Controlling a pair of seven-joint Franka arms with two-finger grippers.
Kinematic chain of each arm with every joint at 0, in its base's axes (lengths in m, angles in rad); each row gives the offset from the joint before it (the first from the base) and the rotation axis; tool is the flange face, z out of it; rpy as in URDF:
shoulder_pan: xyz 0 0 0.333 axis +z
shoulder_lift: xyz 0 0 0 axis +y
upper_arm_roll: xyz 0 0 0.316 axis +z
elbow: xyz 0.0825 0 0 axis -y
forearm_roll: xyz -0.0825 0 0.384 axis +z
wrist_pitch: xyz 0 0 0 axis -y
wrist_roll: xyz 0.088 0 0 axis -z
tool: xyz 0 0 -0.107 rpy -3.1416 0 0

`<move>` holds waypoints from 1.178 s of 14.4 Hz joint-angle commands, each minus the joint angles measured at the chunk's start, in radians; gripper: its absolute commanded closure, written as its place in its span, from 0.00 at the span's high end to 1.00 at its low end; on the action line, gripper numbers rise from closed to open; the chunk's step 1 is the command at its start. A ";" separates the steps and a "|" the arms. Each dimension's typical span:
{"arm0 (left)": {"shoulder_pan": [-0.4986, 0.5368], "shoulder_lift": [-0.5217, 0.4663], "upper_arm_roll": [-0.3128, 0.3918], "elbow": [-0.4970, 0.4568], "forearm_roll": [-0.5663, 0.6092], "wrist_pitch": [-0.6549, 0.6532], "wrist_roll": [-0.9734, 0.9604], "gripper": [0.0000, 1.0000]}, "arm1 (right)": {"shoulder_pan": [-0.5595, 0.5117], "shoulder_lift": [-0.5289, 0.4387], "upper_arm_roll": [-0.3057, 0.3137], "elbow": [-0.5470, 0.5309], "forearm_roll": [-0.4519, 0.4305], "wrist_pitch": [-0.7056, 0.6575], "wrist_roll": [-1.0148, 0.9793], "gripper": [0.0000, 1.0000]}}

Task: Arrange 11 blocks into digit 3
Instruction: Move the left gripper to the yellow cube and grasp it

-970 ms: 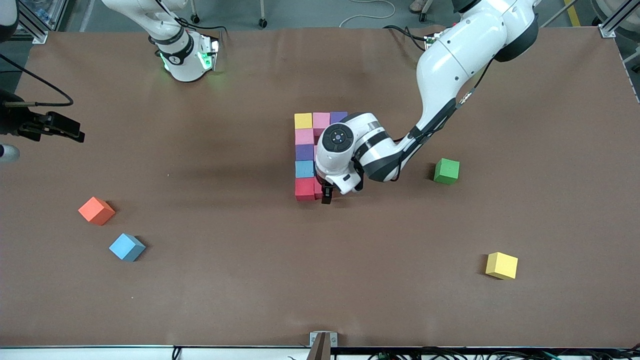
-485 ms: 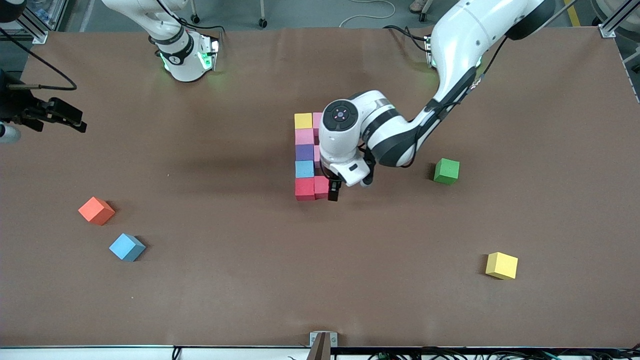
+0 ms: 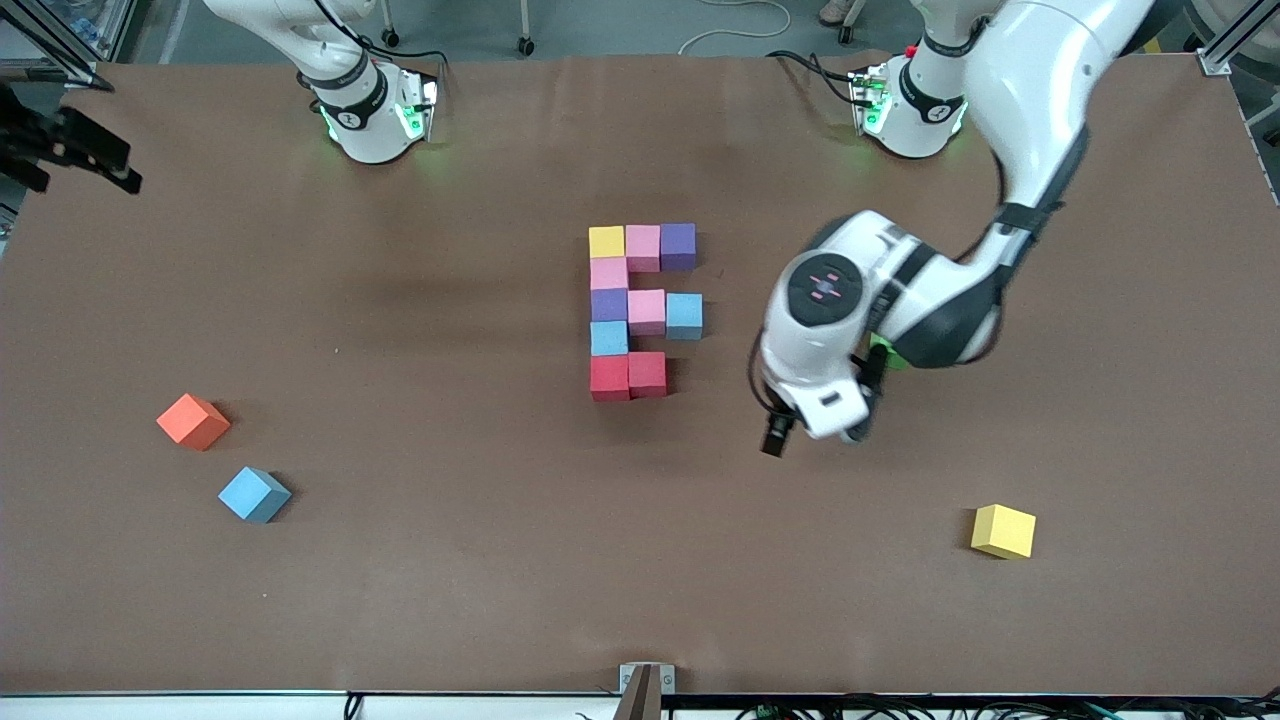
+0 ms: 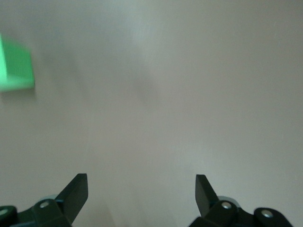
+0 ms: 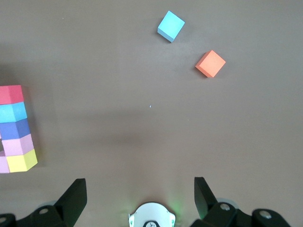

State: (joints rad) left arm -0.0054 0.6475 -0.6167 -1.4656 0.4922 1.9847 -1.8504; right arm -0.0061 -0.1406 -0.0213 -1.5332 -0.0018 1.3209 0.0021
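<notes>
At the table's centre, ten touching blocks (image 3: 646, 311) as an unfinished digit 3 (image 3: 608, 303): a five-cube column, three across at its twelve o'clock end, pink and light blue off its middle, two red at six o'clock. At four o'clock from that figure, over bare table, the left gripper (image 4: 141, 182), jaws wide and empty, with the loose yellow block (image 3: 1003, 530) farther out at four and the loose light blue block (image 3: 254, 494) at eight, beside the orange cube (image 3: 193, 421). Out at ten o'clock by the table's edge, the right gripper (image 5: 139, 184), likewise spread wide, holding nothing.
</notes>
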 commanded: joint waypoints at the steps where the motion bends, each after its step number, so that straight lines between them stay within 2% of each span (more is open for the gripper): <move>1: 0.111 -0.014 -0.008 -0.018 0.014 -0.012 0.233 1.00 | -0.008 0.009 0.004 0.024 0.008 -0.016 -0.013 1.00; 4: 0.217 0.015 -0.005 -0.015 0.011 0.002 0.512 1.00 | -0.014 0.059 0.004 0.086 0.014 -0.023 -0.014 1.00; 9: 0.358 0.069 0.003 0.001 0.014 0.060 1.018 1.00 | -0.003 0.076 0.006 0.093 0.020 0.016 -0.013 1.00; 12: 0.351 0.081 0.090 0.013 0.012 0.115 1.239 1.00 | -0.009 0.076 0.006 0.084 0.022 0.049 -0.014 1.00; 15: 0.360 0.106 0.124 0.027 0.009 0.187 1.518 1.00 | -0.006 0.073 0.008 0.068 0.023 0.040 -0.014 1.00; 17: 0.363 0.109 0.138 0.033 0.005 0.204 1.635 1.00 | -0.005 0.062 0.008 0.021 0.023 0.049 -0.016 1.00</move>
State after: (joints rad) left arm 0.3614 0.7450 -0.4885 -1.4592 0.4922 2.1785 -0.3254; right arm -0.0059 -0.0661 -0.0186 -1.4691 0.0053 1.3623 -0.0043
